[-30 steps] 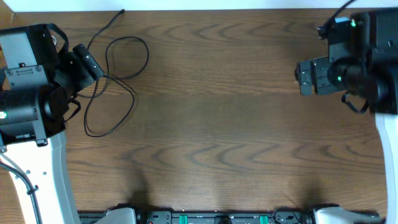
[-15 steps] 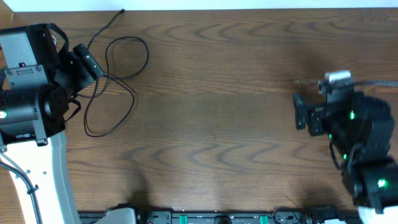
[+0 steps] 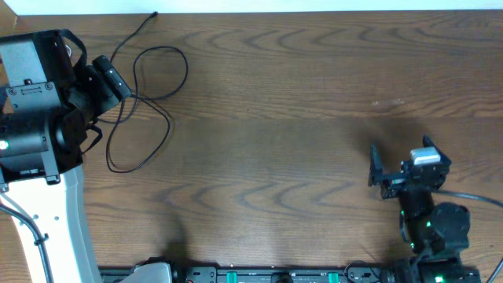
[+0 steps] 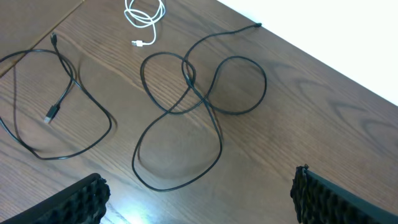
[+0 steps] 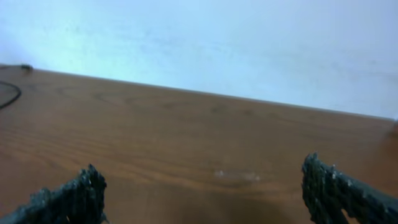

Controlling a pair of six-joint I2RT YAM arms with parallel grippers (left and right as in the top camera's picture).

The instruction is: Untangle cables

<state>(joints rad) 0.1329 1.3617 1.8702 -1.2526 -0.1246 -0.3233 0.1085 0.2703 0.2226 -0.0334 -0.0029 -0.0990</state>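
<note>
A thin black cable lies in crossing loops at the table's far left; in the left wrist view its loops overlap near the middle. That view also shows a second black cable with a USB plug at the left and a small coiled white cable at the top, each lying apart from the looped one. My left gripper is open and empty just left of the loops, above the table. My right gripper is open and empty at the front right, far from the cables.
The brown wooden table ends at a white surface along its far edge. The left arm's body covers the far left of the table in the overhead view, hiding the other two cables there.
The right arm has swung from the far right edge toward the front, now low at the front right. The left arm and the cables have not moved.
</note>
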